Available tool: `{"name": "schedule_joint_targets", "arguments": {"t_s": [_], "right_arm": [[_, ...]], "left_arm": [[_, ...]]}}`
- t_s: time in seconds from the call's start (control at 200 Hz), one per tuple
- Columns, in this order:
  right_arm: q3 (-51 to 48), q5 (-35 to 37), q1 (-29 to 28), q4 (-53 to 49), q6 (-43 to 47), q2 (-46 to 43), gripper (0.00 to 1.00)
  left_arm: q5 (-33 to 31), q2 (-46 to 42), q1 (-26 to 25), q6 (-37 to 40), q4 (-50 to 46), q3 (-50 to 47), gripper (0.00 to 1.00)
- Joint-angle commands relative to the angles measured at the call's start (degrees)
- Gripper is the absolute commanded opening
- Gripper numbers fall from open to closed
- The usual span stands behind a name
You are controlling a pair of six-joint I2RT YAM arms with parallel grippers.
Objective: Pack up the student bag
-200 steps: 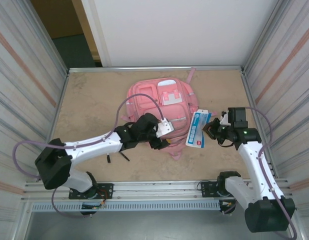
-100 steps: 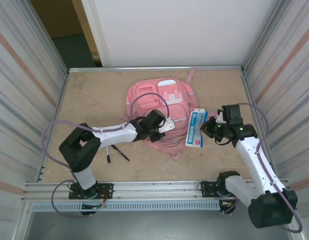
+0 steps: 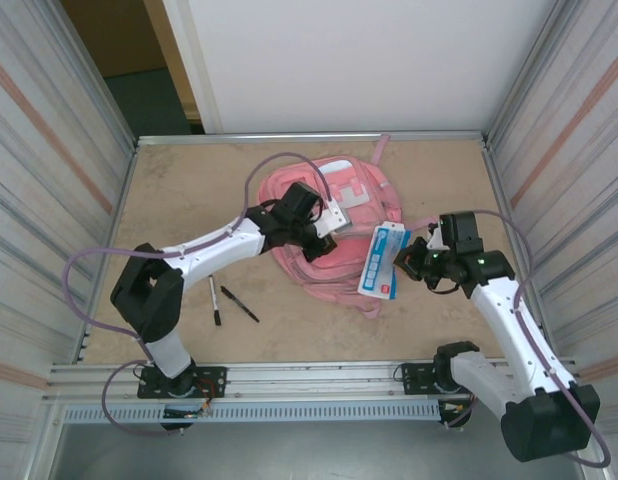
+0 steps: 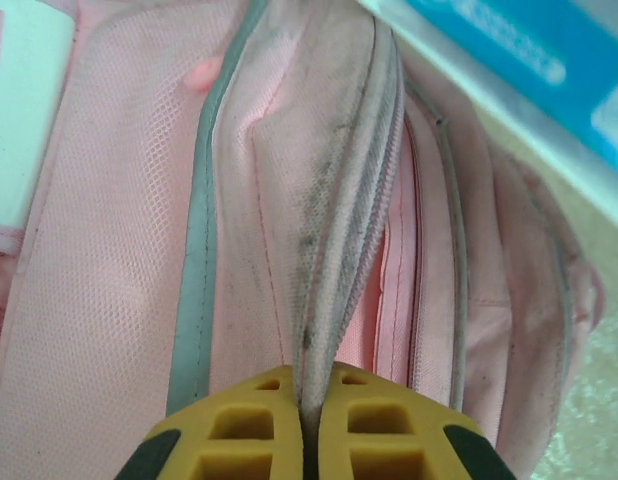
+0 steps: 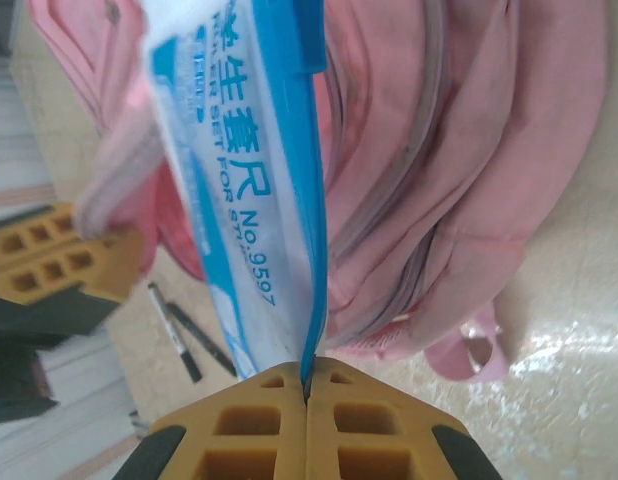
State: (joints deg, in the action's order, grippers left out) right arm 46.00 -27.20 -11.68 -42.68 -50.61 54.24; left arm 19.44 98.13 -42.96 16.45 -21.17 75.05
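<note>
Top external view: the student bag (image 3: 324,275) lies around the middle of the table (image 3: 189,210), a little toward the far side, between the two arms. The left gripper (image 3: 322,240) reaches in from the left and sits on the bag's upper part. The right gripper (image 3: 409,262) is just beside the bag's right edge and holds a blue-and-white stationery packet (image 3: 379,262) that overlaps that edge. A black pen and a black-and-white pen lie on the table to the left of the bag, apart from it.

Left wrist view: the left gripper (image 4: 307,395) is closed, its yellow fingers pinching a raised fold of the student bag (image 4: 119,250) next to the zip. The packet (image 4: 529,60) crosses the upper right corner.

Right wrist view: the right gripper (image 5: 307,385) is clamped on the edge of the packet (image 5: 259,200), which stands on edge over the student bag (image 5: 429,180).
</note>
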Motion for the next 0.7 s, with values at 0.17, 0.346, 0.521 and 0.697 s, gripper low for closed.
{"name": "schedule_joint_targets", "arguments": {"t_s": [0.17,0.346,0.521,0.697], "right_arm": [[-3.2,-4.8,-5.4,9.0,-19.8,-0.9,0.00],[-3.4,-0.5,-8.1,11.3,-26.2,-1.6,0.00],[-3.1,8.9,-10.3,11.6,-33.0,-0.1,0.00],[-3.9,21.9,-16.3,16.7,-44.7,-0.4,0.00]], "left_arm": [[10.9,-2.5,2.8,-9.1,0.4,6.0,0.00],[10.6,-2.6,2.9,-11.8,0.4,6.7,0.00],[14.8,-3.0,2.9,-13.2,1.4,7.1,0.00],[18.2,-3.3,2.5,-15.3,2.2,7.1,0.00]]}}
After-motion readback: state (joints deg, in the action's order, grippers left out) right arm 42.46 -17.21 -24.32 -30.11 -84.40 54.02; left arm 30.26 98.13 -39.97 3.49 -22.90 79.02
